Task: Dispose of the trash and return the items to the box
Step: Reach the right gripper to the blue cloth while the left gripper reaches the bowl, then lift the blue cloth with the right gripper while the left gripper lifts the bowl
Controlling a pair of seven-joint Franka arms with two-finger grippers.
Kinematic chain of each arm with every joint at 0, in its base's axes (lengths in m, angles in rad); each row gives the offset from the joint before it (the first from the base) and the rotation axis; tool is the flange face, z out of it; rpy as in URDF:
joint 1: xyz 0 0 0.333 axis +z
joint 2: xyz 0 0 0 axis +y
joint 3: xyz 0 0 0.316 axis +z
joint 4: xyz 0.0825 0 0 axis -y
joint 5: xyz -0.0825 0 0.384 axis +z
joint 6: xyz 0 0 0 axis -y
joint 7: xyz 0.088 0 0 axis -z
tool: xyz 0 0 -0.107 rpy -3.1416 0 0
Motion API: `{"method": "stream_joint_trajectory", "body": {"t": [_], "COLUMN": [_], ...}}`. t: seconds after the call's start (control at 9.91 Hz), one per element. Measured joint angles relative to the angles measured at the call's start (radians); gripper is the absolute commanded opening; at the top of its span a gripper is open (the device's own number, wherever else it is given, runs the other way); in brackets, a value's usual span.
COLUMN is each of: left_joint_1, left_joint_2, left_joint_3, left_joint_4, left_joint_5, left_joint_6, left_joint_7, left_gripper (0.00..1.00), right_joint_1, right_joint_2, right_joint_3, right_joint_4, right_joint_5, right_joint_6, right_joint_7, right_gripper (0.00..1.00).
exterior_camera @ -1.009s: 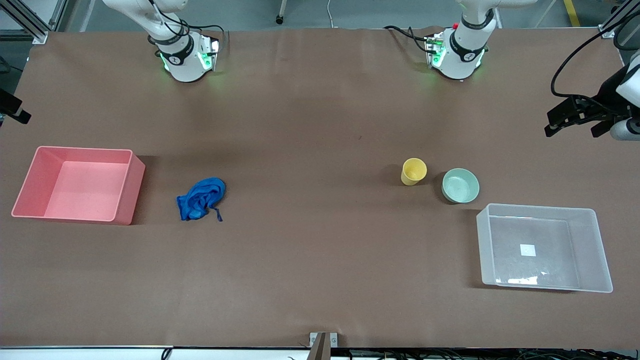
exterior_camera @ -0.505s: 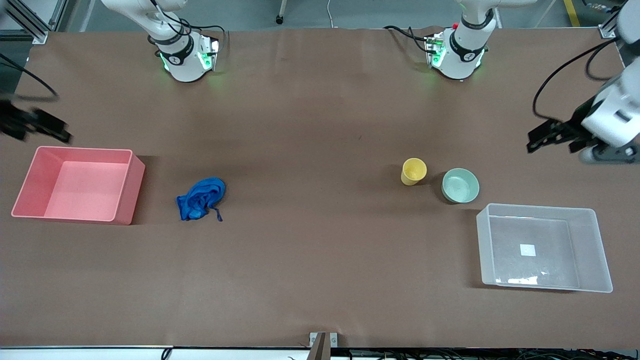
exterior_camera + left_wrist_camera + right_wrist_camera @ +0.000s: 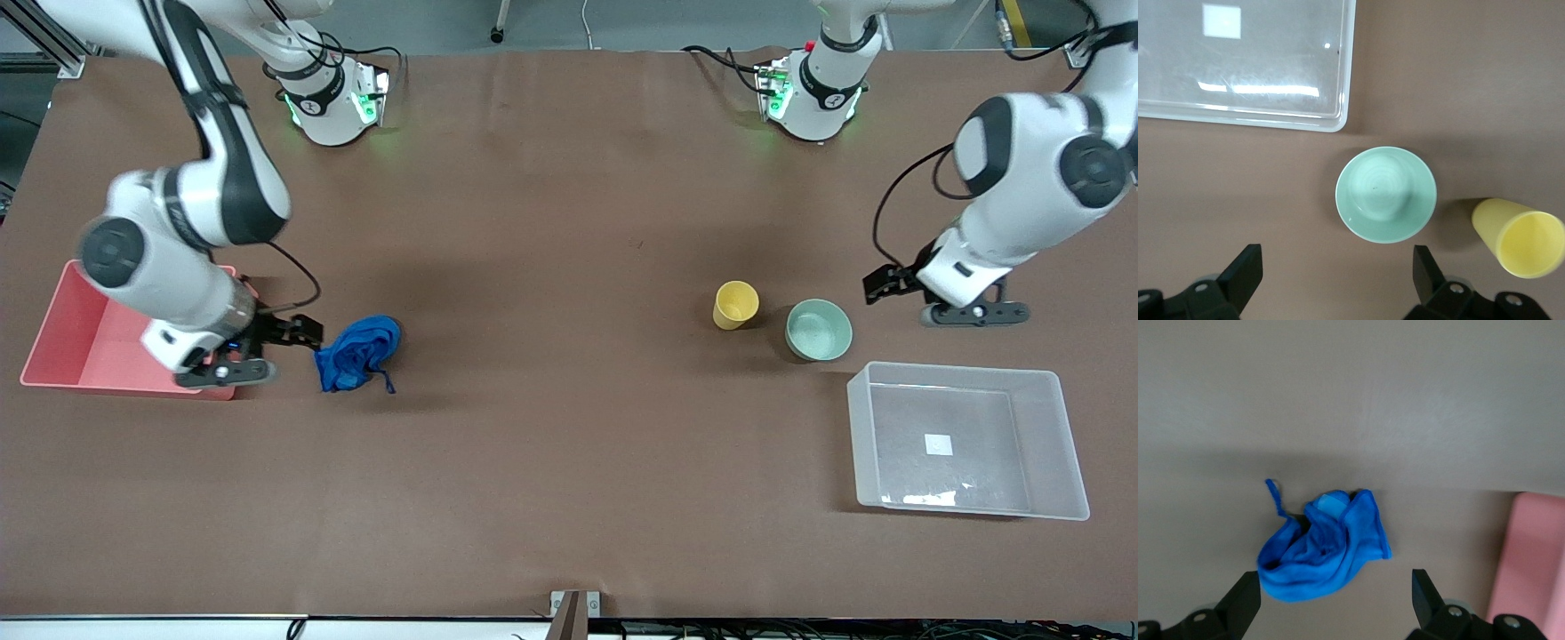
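The trash, a wad of blue cloth [image 3: 357, 354] with a dangling string, lies on the table beside the pink bin; it also shows in the right wrist view [image 3: 1321, 550]. My right gripper [image 3: 227, 372] [image 3: 1333, 593] is open and empty, up in the air over the table by the pink bin's edge next to the cloth. The yellow cup [image 3: 735, 305] [image 3: 1519, 237] and the mint-green bowl [image 3: 819, 330] [image 3: 1385, 193] stand side by side. The clear box [image 3: 967, 440] [image 3: 1291, 113] is empty. My left gripper [image 3: 973, 313] [image 3: 1336, 267] is open and empty, over the table beside the bowl.
The pink opaque bin [image 3: 62, 333] [image 3: 1531, 553] stands at the right arm's end of the table, partly covered by the right arm. The clear box lies nearer to the front camera than the bowl. A brown mat covers the table.
Both arms have swung in from the table's ends. The right gripper has come down beside the blue cloth, the left gripper beside the bowl. The objects have not moved.
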Motion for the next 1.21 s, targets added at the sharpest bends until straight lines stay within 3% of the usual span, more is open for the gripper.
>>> {"method": "stream_joint_trajectory", "body": {"t": [0.4, 0.5, 0.61, 0.71, 0.91, 1.01, 1.11, 1.21], "left_joint_1": [0.001, 0.001, 0.001, 0.001, 0.001, 0.002, 0.002, 0.002], "left_joint_2": [0.228, 0.263, 0.291, 0.307, 0.313, 0.313, 0.313, 0.310], "left_joint_3": [0.000, 0.000, 0.000, 0.000, 0.000, 0.000, 0.000, 0.000], "left_joint_4": [-0.033, -0.036, -0.042, -0.051, -0.059, -0.061, -0.061, -0.061], "left_joint_5": [0.000, 0.000, 0.000, 0.000, 0.000, 0.000, 0.000, 0.000], "left_joint_6": [0.251, 0.293, 0.337, 0.367, 0.378, 0.378, 0.379, 0.380], "left_joint_7": [0.000, 0.000, 0.000, 0.000, 0.000, 0.000, 0.000, 0.000], "left_gripper": [0.93, 0.78, 0.39, 0.11, 0.00, 0.00, 0.00, 0.00], "right_joint_1": [0.011, 0.017, 0.026, 0.028, 0.028, 0.029, 0.031, 0.032], "right_joint_2": [0.146, 0.158, 0.168, 0.176, 0.188, 0.189, 0.189, 0.190], "right_joint_3": [0.001, 0.001, 0.002, 0.001, 0.001, 0.002, 0.003, 0.006], "right_joint_4": [-0.027, -0.027, -0.031, -0.048, -0.087, -0.092, -0.093, -0.094], "right_joint_5": [-0.002, -0.002, -0.002, -0.002, -0.002, -0.002, -0.002, -0.002], "right_joint_6": [0.125, 0.142, 0.164, 0.208, 0.258, 0.258, 0.258, 0.258], "right_joint_7": [0.015, 0.050, 0.083, 0.097, 0.103, 0.103, 0.103, 0.103], "right_gripper": [1.00, 1.00, 1.00, 1.00, 1.00, 0.86, 0.52, 0.30]}}
